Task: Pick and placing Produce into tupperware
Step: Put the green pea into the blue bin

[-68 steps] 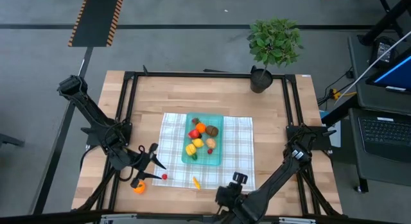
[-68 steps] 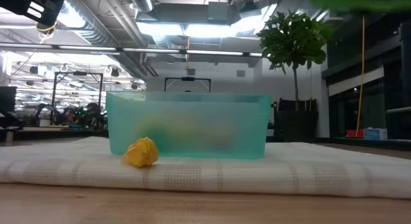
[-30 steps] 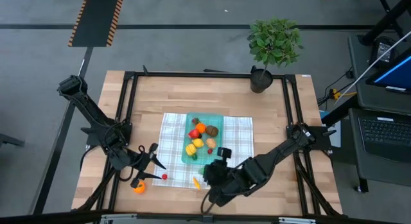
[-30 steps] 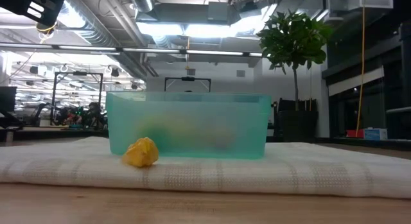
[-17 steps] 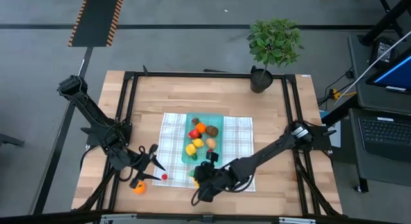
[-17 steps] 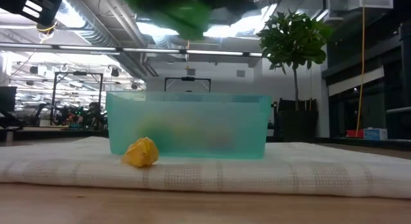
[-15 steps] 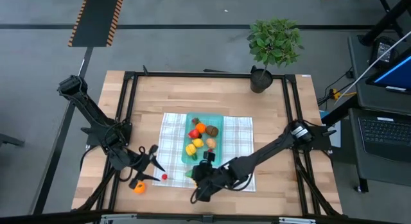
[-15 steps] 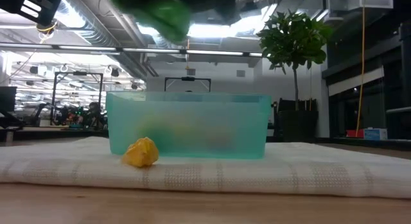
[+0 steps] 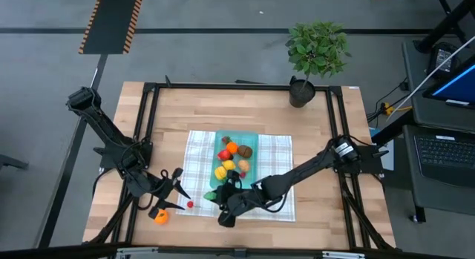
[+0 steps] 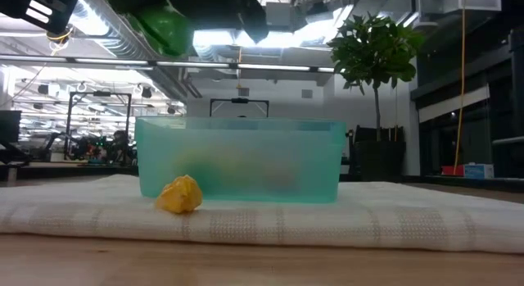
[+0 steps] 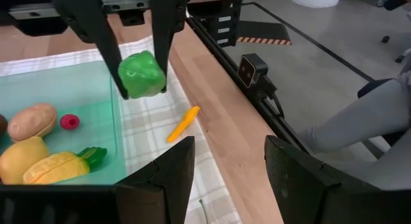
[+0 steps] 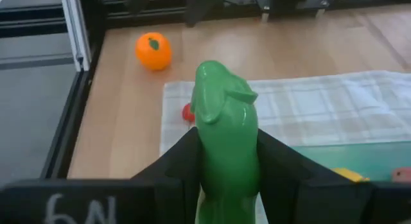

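The teal tupperware (image 9: 251, 140) stands on a checked cloth (image 9: 194, 159) and holds several produce pieces. A green produce piece (image 11: 141, 74) hangs above the tupperware's near left corner, with my right gripper (image 9: 215, 194) shut on it. In the low view the green piece (image 10: 166, 27) is well above the rim. A yellow-orange piece (image 11: 183, 123) lies on the cloth's near edge, a red piece (image 9: 190, 204) lies on the cloth, and an orange (image 9: 160, 217) lies on the wood. My left gripper (image 9: 178, 188) stands open at the near left, with nothing between its fingers. My right gripper pinches the green piece between its two fingers, one finger (image 11: 168, 38) on each of two opposite sides (image 12: 225, 131). The fingers slant down at it from the table's right. The piece is lifted clear of the cloth and the tupperware.
A potted plant (image 9: 315, 51) stands at the table's far right. A black frame (image 9: 148, 110) runs along the table's edges. Bare wood lies to the left of and beyond the cloth.
My right gripper has risen a little and gone toward the table's left along the tupperware's near side, carrying the green piece. The piece has stayed clear of the cloth.
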You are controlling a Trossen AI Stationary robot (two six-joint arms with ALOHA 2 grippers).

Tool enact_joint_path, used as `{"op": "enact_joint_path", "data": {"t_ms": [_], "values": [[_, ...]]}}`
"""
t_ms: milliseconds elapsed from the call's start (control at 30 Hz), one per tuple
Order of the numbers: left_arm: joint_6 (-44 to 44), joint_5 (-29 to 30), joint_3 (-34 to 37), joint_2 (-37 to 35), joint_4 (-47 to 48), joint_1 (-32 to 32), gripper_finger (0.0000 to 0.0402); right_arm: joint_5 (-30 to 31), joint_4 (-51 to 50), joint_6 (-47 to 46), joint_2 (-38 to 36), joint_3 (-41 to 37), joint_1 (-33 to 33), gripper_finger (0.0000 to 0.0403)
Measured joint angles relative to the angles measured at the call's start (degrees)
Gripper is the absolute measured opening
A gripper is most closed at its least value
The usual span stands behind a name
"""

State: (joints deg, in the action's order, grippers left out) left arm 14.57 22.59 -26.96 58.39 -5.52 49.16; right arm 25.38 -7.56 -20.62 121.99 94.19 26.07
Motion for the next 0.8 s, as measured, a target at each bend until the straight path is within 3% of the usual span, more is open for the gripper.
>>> {"op": "enact_joint_path", "data": {"t_ms": [633, 800], "values": [[0.2, 0.0, 0.0, 0.0, 0.0, 0.0, 0.0179, 5.0, -3.7, 1.6, -0.8, 0.0, -1.6, 0.0123], [0.1, 0.0, 0.0, 0.0, 0.0, 0.0, 0.0179, 5.9, 2.8, 0.1, -1.4, -5.0, -1.2, 0.0122]]}}
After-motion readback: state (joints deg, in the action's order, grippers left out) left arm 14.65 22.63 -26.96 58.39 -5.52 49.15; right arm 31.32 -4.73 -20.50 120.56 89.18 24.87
